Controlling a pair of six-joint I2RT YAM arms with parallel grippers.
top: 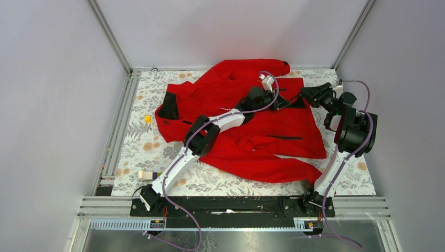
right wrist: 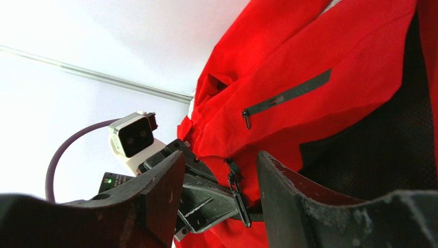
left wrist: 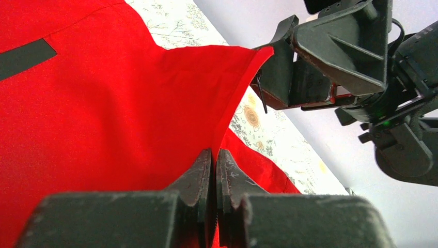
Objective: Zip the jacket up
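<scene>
The red jacket [top: 246, 126] lies spread on the floral table, collar to the left. My left gripper [top: 283, 101] is shut on a fold of its red fabric at the right hem; in the left wrist view [left wrist: 214, 155] the cloth rises from the jaws in a taut ridge. My right gripper [top: 310, 96] is open just right of it. In the right wrist view [right wrist: 221, 157] the dark zipper pull [right wrist: 238, 194] hangs between its spread fingers, not gripped. The left gripper [right wrist: 206, 194] shows behind the pull. The pull [left wrist: 261, 93] also dangles by the right gripper [left wrist: 297, 72].
A small yellow block [top: 148, 118] lies left of the jacket and a white-and-yellow piece [top: 148, 175] near the front left. Grey walls and metal rails [top: 118, 123] close in the table. A dark pocket zipper [top: 286, 137] crosses the jacket front.
</scene>
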